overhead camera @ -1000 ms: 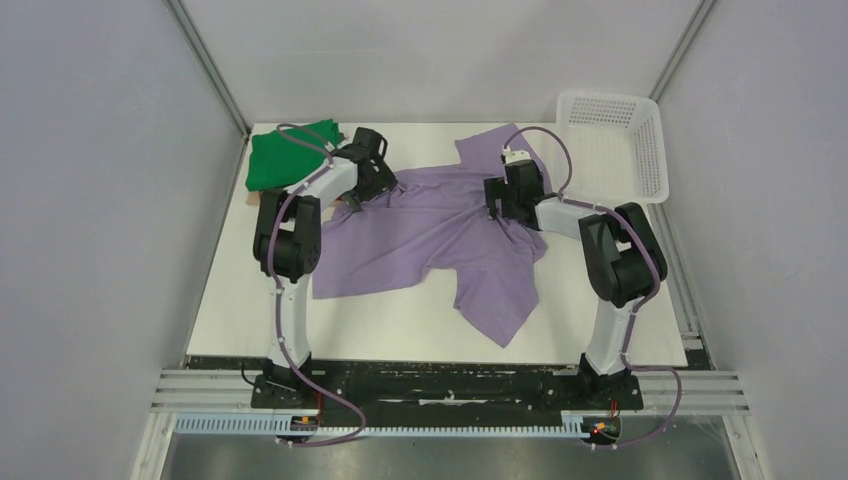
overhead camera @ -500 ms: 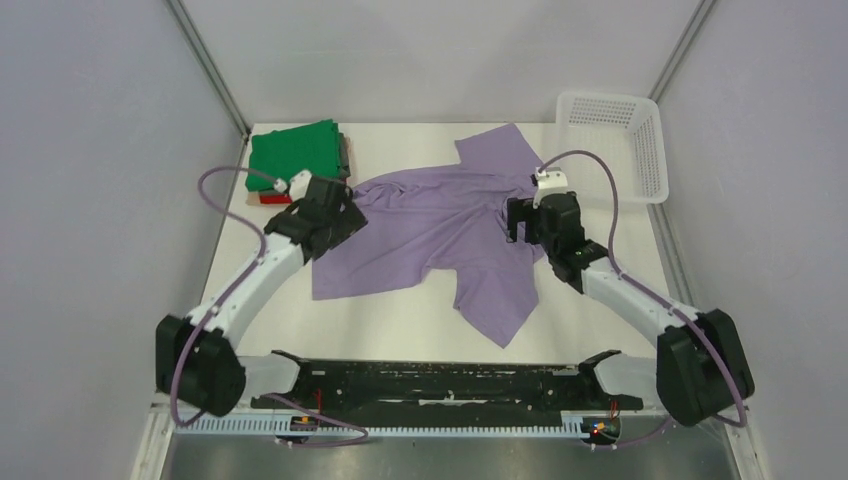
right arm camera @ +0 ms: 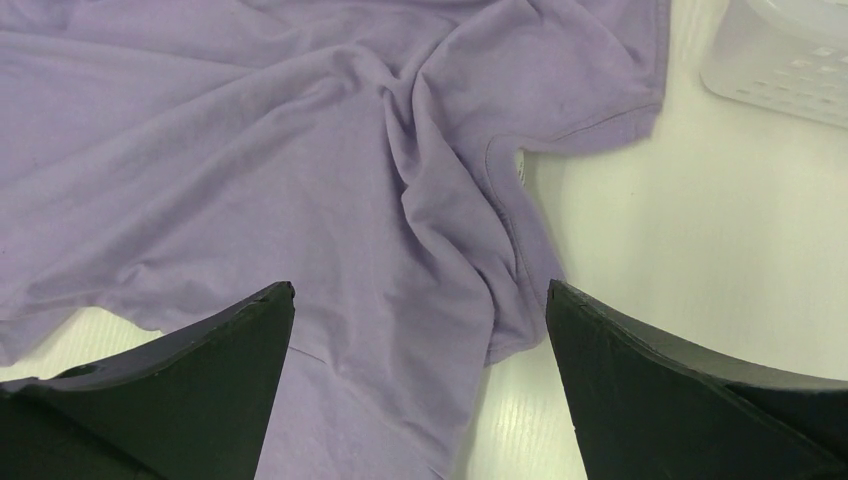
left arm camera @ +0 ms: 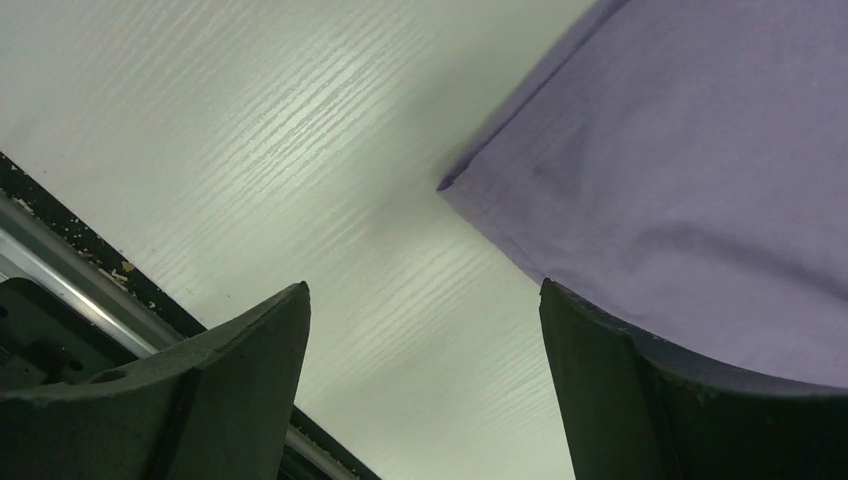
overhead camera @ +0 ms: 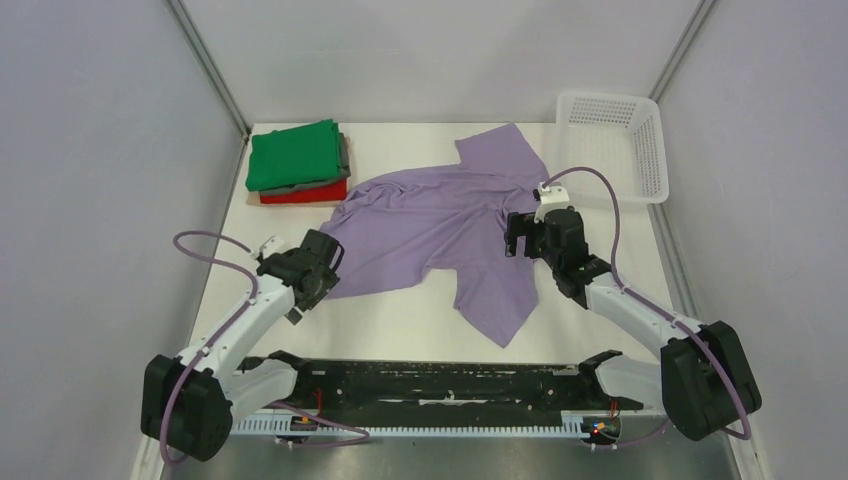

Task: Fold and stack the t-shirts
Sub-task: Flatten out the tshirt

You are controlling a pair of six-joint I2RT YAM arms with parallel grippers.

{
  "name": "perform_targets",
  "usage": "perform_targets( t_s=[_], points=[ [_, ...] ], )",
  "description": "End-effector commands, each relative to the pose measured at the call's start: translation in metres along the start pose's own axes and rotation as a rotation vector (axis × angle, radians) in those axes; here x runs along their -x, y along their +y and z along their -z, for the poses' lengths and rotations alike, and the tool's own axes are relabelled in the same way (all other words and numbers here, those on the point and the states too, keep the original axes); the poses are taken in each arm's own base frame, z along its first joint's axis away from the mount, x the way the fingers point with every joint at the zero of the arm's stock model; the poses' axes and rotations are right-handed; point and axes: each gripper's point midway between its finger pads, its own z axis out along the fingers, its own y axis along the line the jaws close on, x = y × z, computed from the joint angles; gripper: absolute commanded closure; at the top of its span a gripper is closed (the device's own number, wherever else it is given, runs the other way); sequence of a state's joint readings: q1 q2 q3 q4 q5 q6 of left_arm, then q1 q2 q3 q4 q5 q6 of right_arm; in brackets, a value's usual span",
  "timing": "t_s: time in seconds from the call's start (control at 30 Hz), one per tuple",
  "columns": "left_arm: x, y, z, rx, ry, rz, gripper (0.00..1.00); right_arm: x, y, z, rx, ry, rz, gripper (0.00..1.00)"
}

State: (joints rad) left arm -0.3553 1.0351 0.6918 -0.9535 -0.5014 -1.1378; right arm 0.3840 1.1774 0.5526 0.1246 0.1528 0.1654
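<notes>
Lavender shirt [overhead camera: 430, 222] spread crumpled mid-table, unfolded; folded stack [overhead camera: 296, 160] far left. Left gripper [left arm camera: 422, 290] wide, empty, at hem corner; right gripper [right arm camera: 418, 285] wide, empty, above bunched sleeve. Risk: pinching several layers, dragging creases into fold.

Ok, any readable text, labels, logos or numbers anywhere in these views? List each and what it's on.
None readable.
The lavender t-shirt, green shirt, grey shirt, red shirt and white mesh basket are all plain: no print, tag or logo shows.
The table carries no markings, and the wrist views add none.
</notes>
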Motion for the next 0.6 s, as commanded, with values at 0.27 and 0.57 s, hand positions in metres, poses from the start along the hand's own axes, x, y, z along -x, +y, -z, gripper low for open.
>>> perform_targets(
  t_s=[0.27,0.57],
  points=[
    [0.009,-0.015,-0.030,0.126,-0.073,0.252,0.31,0.014,0.001,0.003,0.002,-0.037,-0.009,0.01],
    [0.007,-0.028,-0.047,0.099,-0.063,0.300,0.35,0.013,0.002,0.002,0.004,-0.039,-0.011,0.01]
  ],
)
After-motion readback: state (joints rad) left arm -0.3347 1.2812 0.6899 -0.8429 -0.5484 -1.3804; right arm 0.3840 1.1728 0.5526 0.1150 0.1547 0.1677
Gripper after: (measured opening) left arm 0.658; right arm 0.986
